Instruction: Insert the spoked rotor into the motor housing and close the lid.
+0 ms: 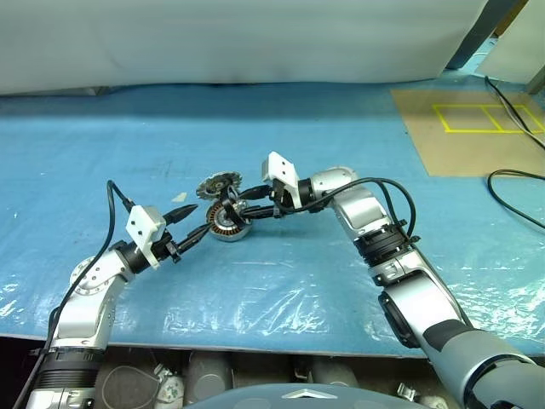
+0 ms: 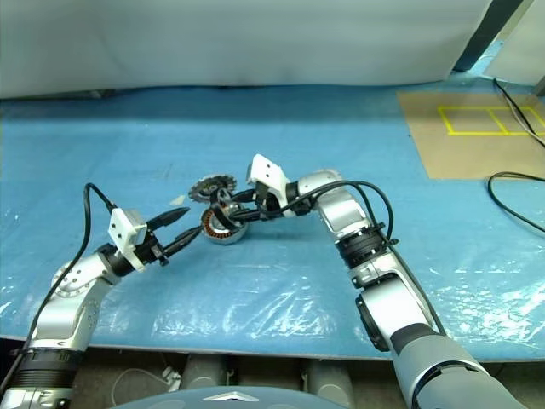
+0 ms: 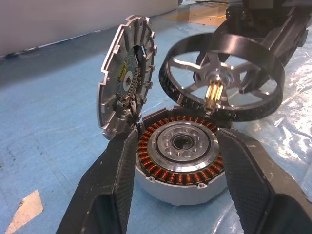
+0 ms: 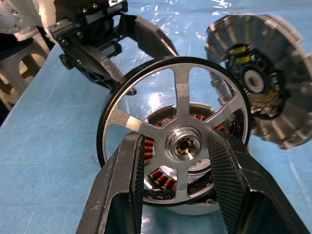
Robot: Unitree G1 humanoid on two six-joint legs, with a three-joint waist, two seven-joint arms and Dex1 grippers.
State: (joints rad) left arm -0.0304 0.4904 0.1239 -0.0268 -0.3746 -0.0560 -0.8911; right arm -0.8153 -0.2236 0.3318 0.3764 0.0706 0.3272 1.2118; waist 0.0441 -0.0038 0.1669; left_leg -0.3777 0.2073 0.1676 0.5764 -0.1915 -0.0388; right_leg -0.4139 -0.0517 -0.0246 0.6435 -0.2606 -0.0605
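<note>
While I've got the right pincer [image 4: 175, 146] hanging over the middle of the counter [image 1: 281, 290], it's clamped on the spoked wheel [image 4: 178, 141], one black finger on each side of the hub, so the jaws are only partly closed around it. The wheel is tilted, held just above the motor can [image 3: 178, 156] and not seated in it; from the right wrist view I can see the copper windings through the gaps between the spokes. Its little brass shaft points down toward the dark centre hole.

The motor can sits on the blue plastic sheet [image 1: 170, 153] covering the counter, open side up. The lid [image 3: 126, 83] is propped up on edge right beside the can, leaning against its rim, finned face toward the can.

My left pincer [image 3: 178, 195] is roughly half open with nothing in it. It points level at the can, fingers spread either side of it; I can't tell if the tips actually touch the metal.

Off to the far right there's a brown mat [image 1: 464, 128] with yellow tape lines and a black cable [image 1: 511, 183].
</note>
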